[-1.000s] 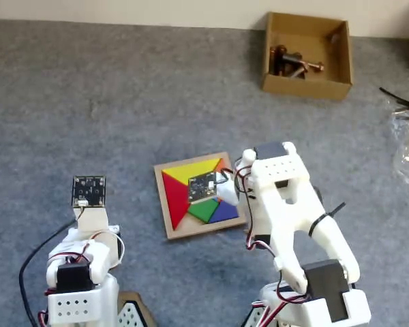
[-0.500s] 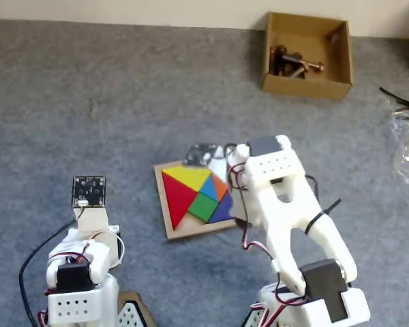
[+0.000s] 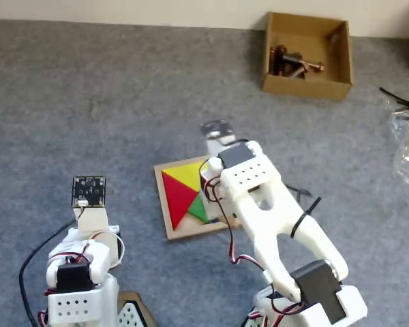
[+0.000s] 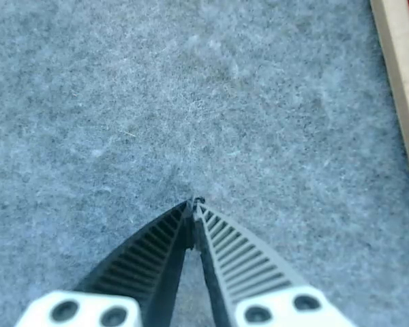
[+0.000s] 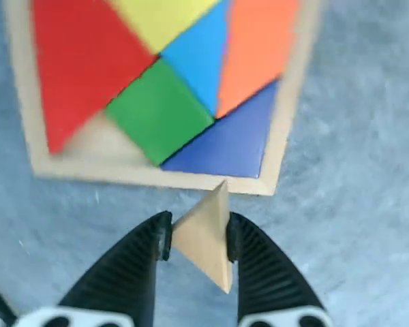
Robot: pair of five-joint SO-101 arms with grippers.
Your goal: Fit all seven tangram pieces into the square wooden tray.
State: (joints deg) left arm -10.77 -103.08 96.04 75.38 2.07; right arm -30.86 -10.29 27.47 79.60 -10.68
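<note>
Right gripper [image 5: 198, 228] pinches the plain wooden triangle [image 5: 204, 251] by the tray [image 5: 109, 176]; piece 7 likely needs lowering into the gap [image 5: 88, 139] beside the red triangle [image 5: 75, 61].

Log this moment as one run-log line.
right gripper: shut on tan triangle | tray: one gap open beside red piece | left gripper: shut, over carpet
</note>
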